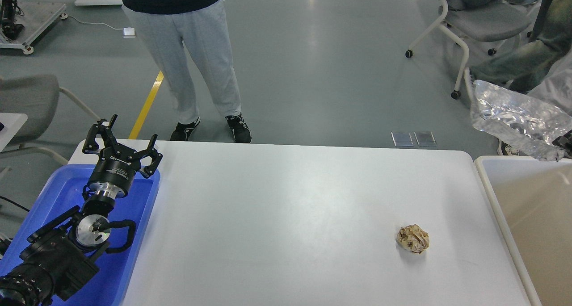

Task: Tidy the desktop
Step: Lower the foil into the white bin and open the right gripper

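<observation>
Desktop (286,199), white and wide, sits between a blue tray (138,234) and a beige bin (496,199); a crumpled paper ball (412,238) lies near its right side. Left gripper (127,138) hovers over the tray, fingers spread, holding nothing

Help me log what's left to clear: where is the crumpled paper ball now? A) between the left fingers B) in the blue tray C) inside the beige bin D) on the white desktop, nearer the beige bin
D: the crumpled paper ball rests on the desktop, nearer the beige bin, untouched.
</observation>
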`<state>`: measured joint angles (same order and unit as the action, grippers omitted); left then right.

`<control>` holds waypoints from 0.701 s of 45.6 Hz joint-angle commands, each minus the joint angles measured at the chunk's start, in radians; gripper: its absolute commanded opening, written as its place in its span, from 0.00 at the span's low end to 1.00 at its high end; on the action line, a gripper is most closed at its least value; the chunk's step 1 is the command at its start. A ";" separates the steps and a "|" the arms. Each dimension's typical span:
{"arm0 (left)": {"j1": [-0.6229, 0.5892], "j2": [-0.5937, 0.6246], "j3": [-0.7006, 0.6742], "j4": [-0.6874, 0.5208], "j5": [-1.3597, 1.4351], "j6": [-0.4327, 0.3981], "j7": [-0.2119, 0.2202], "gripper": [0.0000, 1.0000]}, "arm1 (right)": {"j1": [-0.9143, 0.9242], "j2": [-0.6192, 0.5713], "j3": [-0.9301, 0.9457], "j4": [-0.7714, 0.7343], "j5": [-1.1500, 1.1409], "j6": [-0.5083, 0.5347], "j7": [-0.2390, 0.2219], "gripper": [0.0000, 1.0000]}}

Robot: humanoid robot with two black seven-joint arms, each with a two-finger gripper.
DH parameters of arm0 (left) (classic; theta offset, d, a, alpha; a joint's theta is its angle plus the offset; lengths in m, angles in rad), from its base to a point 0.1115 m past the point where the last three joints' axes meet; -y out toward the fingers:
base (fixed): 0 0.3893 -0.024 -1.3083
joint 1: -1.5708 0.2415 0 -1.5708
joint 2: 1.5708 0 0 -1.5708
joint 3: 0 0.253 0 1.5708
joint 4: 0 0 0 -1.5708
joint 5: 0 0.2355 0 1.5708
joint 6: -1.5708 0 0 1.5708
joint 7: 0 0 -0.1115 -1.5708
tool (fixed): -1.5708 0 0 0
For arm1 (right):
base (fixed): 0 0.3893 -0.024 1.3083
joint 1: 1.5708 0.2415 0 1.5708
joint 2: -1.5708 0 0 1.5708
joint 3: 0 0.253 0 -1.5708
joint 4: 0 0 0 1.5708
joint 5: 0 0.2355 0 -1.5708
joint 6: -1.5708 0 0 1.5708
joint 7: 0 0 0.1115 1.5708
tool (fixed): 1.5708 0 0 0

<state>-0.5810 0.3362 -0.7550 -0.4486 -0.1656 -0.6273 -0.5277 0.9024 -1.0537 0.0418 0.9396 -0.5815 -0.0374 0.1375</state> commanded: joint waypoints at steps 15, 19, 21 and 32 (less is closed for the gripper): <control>0.000 0.000 0.000 -0.001 0.000 0.000 0.000 1.00 | -0.255 0.257 0.082 -0.415 0.209 -0.035 0.050 0.00; 0.000 0.000 0.000 -0.001 0.000 0.000 0.000 1.00 | -0.263 0.291 0.081 -0.470 0.241 -0.038 0.050 0.00; 0.000 0.000 0.000 0.001 0.000 -0.002 0.000 1.00 | -0.273 0.307 0.081 -0.507 0.262 -0.038 0.047 0.00; 0.000 0.000 0.000 -0.001 0.000 0.000 0.000 1.00 | -0.290 0.475 0.081 -0.798 0.298 -0.021 0.045 0.00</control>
<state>-0.5812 0.3359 -0.7546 -0.4486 -0.1656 -0.6274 -0.5276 0.6399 -0.7296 0.1203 0.3973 -0.3271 -0.0672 0.1829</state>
